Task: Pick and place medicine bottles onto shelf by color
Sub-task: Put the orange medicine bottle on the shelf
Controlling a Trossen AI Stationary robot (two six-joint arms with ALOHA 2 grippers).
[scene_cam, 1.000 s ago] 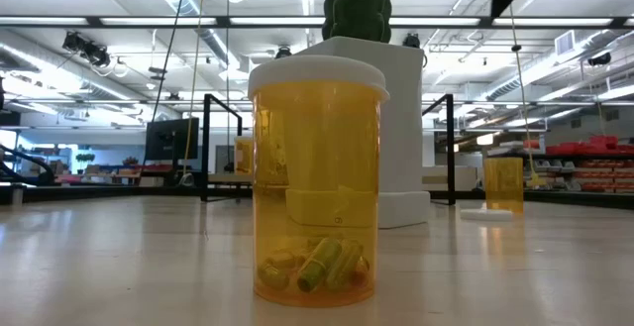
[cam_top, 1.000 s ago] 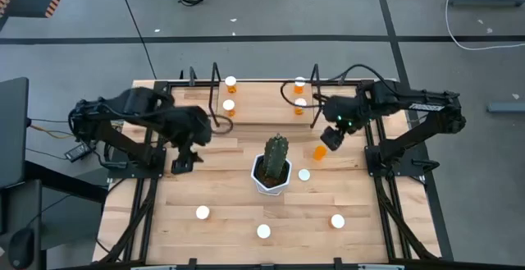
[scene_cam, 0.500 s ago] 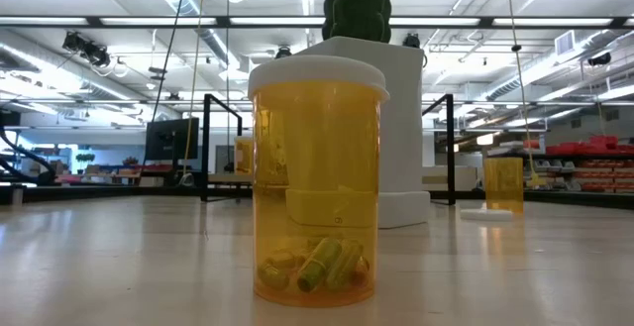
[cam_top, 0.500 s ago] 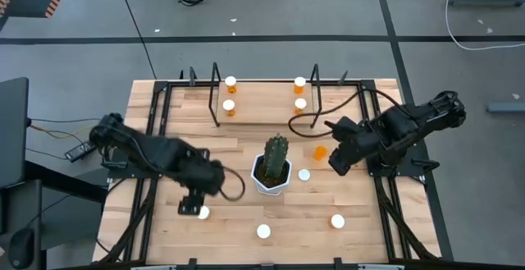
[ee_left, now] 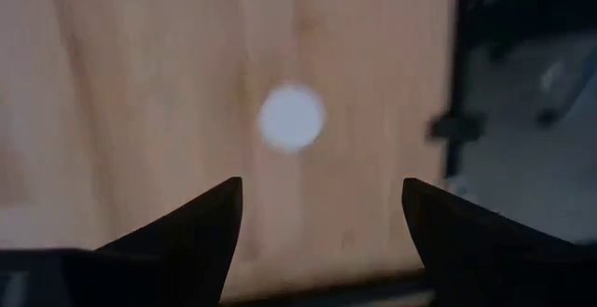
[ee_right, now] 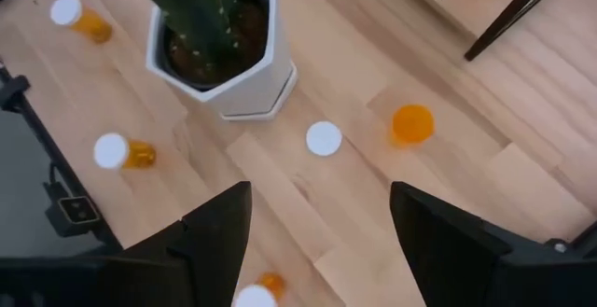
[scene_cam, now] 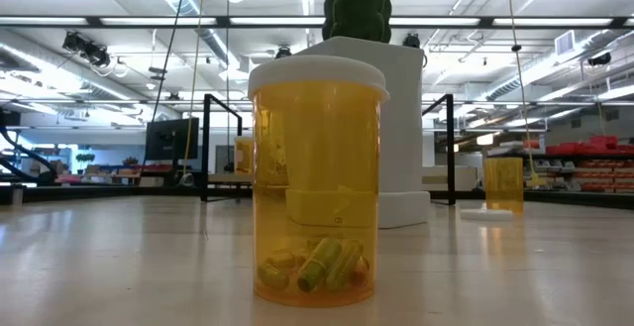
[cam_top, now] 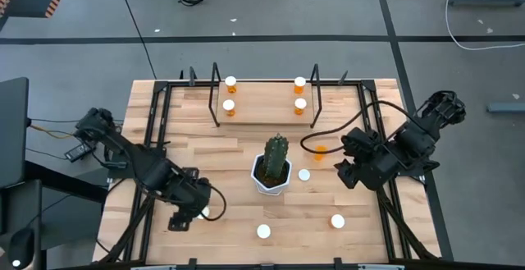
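Several small orange bottles with white caps are about. Four stand on the light-wood shelf (cam_top: 262, 95); all of these show in the high view (cam_top: 229, 106). One bottle (cam_top: 205, 212) stands at the near left. My left gripper (cam_top: 181, 218) hovers open just beside it; its white cap (ee_left: 291, 118) shows ahead of the open fingers (ee_left: 322, 184). My right gripper (cam_top: 345, 174) is open and empty (ee_right: 319, 188) at the table's right, above an uncapped orange bottle (cam_top: 318, 151) and a loose white cap (cam_top: 304, 174).
A green cactus in a white pot (cam_top: 272, 170) stands mid-table. Two more capped bottles stand near the near edge (cam_top: 263, 231) (cam_top: 337, 221); the first fills the low view (scene_cam: 317, 182). Black frame rails run along the table's left and right sides.
My left gripper has gone from beside the shelf toward the table's near edge, ending next to the near-left bottle. My right gripper has drawn away from the shelf toward the table's right and near side. No bottle has moved.
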